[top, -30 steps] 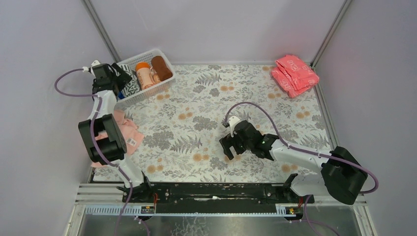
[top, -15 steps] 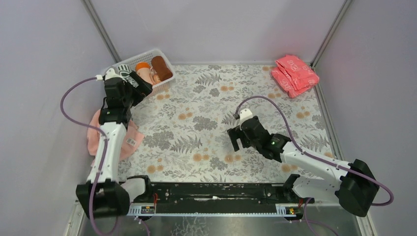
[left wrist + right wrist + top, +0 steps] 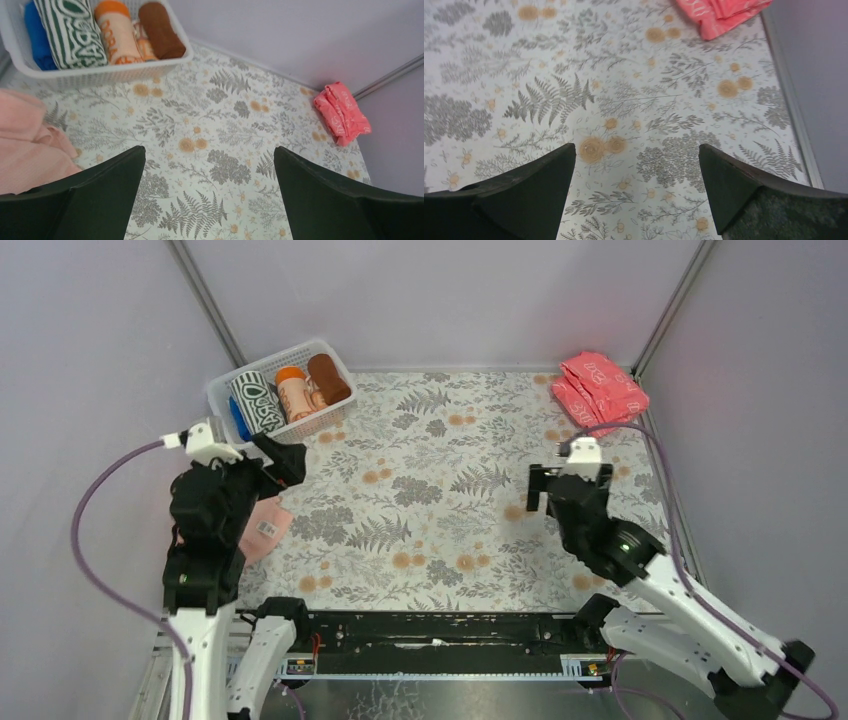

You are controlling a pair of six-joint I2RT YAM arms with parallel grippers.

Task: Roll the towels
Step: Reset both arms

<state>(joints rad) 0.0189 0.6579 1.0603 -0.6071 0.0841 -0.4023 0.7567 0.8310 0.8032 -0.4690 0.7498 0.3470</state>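
On the fern-print table cover [image 3: 440, 490], both arms hover with empty jaws and one towel lies unrolled.
At the far left corner, a white basket [image 3: 100, 75] holds the rolled striped towel [image 3: 257, 403], an orange roll [image 3: 293, 392], the rust-brown roll [image 3: 328, 378] and a blue item [image 3: 237, 420]. A coral folded stack [image 3: 598, 392] sits in the far right corner. The pale pink towel [image 3: 262, 527] lies loose at the left edge, partly hidden by the left arm. The left gripper [image 3: 207, 150] and right gripper [image 3: 636, 147] are spread wide, gripping nothing.
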